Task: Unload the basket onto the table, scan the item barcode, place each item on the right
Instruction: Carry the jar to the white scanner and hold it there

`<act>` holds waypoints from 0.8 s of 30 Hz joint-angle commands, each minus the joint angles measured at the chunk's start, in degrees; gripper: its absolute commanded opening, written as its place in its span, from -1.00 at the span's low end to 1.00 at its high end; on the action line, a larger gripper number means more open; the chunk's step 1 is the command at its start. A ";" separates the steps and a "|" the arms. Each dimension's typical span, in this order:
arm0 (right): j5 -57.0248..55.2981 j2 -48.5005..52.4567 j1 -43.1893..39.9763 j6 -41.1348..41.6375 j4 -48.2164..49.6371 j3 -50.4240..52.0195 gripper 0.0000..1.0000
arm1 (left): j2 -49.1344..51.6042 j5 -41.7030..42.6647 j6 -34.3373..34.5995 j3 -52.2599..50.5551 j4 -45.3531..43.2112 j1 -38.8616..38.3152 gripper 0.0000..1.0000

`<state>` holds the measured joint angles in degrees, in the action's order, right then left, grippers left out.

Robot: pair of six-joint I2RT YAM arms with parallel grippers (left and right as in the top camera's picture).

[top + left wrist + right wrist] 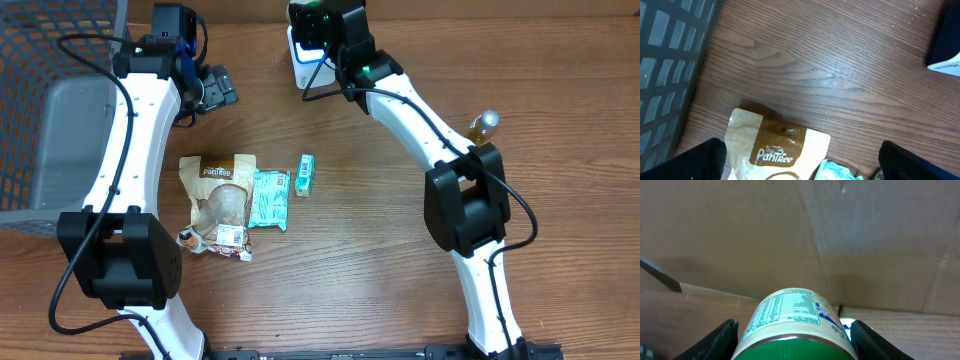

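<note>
In the right wrist view a jar (pixel 790 312) with a green lid and a nutrition label fills the space between my right gripper's fingers (pixel 722 340). My right gripper (pixel 795 340) is shut on it. In the overhead view that gripper (pixel 318 38) is at the table's far edge, right over the white scanner (pixel 300 68). My left gripper (pixel 213 90) hangs open above bare wood at the back left, holding nothing. Its wrist view shows the gripper (pixel 800 162) spread wide over the top of the PanTree pouch (pixel 775 150).
On the table's middle lie a tan PanTree pouch (pixel 220 195), a teal packet (pixel 268 197) and a small green box (pixel 305 173). An amber bottle (pixel 485 125) stands by the right arm. A grey mesh basket (pixel 45 110) fills the left side. Cardboard (pixel 865 245) backs the table.
</note>
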<state>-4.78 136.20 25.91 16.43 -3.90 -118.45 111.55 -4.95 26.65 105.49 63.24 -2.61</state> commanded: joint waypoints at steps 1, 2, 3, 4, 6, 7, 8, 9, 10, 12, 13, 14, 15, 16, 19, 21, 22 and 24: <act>-3.15 1.86 -0.17 -0.44 4.70 -0.63 -0.60 | -0.76 0.28 0.59 1.07 -0.04 -0.02 1.00; -4.07 2.47 -0.17 -0.46 5.90 -0.63 -0.63 | -0.76 0.28 0.57 1.07 -0.04 -0.04 0.99; -4.79 2.97 -0.17 -0.44 6.78 -0.63 -0.65 | -0.76 0.28 0.57 1.07 -0.04 -0.02 1.00; -5.68 3.43 -0.17 -0.44 7.85 -0.63 -0.65 | -0.76 0.28 0.59 1.07 -0.04 -0.02 0.99; -6.82 4.37 -0.17 -0.42 9.88 -0.63 -0.66 | -0.76 0.28 0.59 1.07 -0.04 -0.02 0.99; -6.80 5.01 -0.17 -0.44 10.64 -0.63 -0.66 | -0.76 0.28 0.59 1.07 -0.04 -0.02 0.99; -6.80 5.16 -0.17 -0.44 11.23 -0.63 -0.66 | -0.76 0.28 0.59 1.07 -0.04 -0.02 1.00; -6.80 5.90 -0.17 -0.44 12.02 -0.63 -0.66 | -0.76 0.28 0.57 1.07 -0.04 -0.02 1.00; -6.80 6.12 -0.17 -0.44 12.90 -0.63 -0.66 | -0.76 0.28 0.59 1.07 -0.04 -0.02 1.00; -6.78 7.13 -0.17 -0.44 14.86 -0.63 -0.67 | -0.76 0.28 0.59 1.07 -0.04 -0.02 1.00; -6.80 7.89 -0.17 -0.44 15.85 -0.63 -0.69 | -0.76 0.28 0.57 1.07 -0.04 -0.02 1.00; -6.78 8.11 -0.17 -0.44 16.81 -0.63 -0.70 | -0.76 0.28 0.57 1.07 -0.04 -0.02 1.00; -6.80 8.74 -0.17 -0.44 17.38 -0.63 -0.72 | -0.76 0.28 0.57 1.07 -0.04 -0.02 1.00; -6.80 8.83 -0.17 -0.44 17.62 -0.63 -0.72 | -0.76 0.28 0.59 1.07 -0.07 -0.02 1.00; -6.80 9.60 -0.17 -0.44 17.55 -0.63 -0.72 | -0.76 0.28 0.57 1.07 -0.04 -0.04 0.99; -6.80 9.81 -0.17 -0.44 17.53 -0.63 -0.72 | -0.76 0.28 0.59 1.07 -0.04 -0.02 1.00; -6.80 9.88 -0.17 -0.44 17.53 -0.63 -0.73 | -0.76 0.26 0.57 1.07 -0.04 -0.02 1.00; -6.80 9.92 -0.17 -0.46 17.53 -0.63 -0.74 | -0.76 0.28 0.59 1.07 -0.04 -0.02 1.00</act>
<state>-10.87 146.52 25.91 16.27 12.43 -118.45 111.55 -4.95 26.65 105.49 63.22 -2.61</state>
